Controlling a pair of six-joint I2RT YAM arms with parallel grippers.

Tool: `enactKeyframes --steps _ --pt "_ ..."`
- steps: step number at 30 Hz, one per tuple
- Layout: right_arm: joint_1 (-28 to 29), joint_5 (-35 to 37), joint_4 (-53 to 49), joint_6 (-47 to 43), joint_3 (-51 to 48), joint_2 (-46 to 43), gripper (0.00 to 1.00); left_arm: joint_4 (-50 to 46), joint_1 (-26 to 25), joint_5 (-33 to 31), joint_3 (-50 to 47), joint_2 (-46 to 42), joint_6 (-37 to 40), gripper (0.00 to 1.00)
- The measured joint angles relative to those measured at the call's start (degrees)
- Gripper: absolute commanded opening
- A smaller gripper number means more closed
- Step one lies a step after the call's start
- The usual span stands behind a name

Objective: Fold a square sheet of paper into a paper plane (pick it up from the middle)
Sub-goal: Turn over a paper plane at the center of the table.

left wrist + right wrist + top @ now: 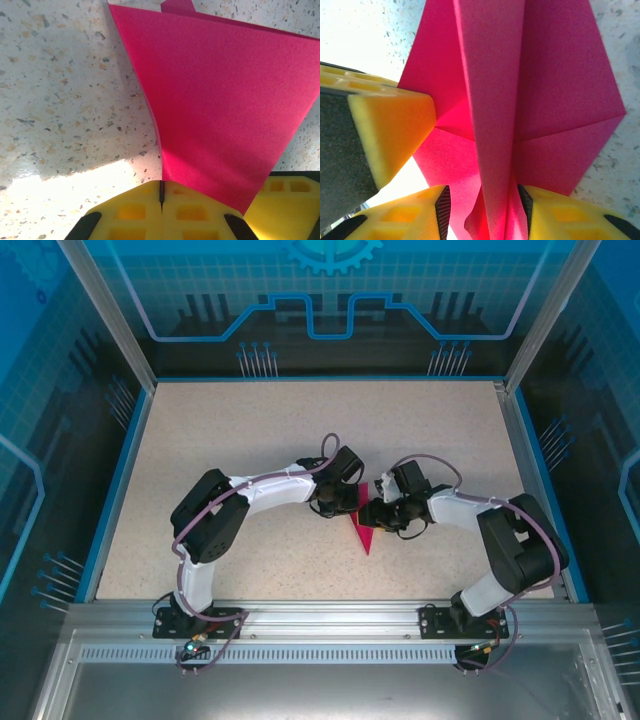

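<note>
- Seemingly creasing the centre ridge of the paper plane (560,100).
- Shut at left end effector (161,194), against a wing; narrow at right end effector (485,210) — astride ridge, unclamped.
- Next: likely needs a square pinch.

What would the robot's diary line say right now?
left gripper: shut on paper plane | right gripper: open, straddling its centre ridge | shape: pointed, creased
</note>
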Motion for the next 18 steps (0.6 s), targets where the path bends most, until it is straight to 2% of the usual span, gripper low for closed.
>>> enactKeyframes --steps 14,18 --pt "1.0 2.8 -2.7 -0.5 1.5 1.2 0.21 0.2 0.0 0.0 -0.1 -0.1 -0.2 0.05" --pt "1.9 3.9 -4.9 -1.3 3.2 1.4 0.15 0.8 0.0 0.1 -0.9 -0.9 -0.3 0.14"
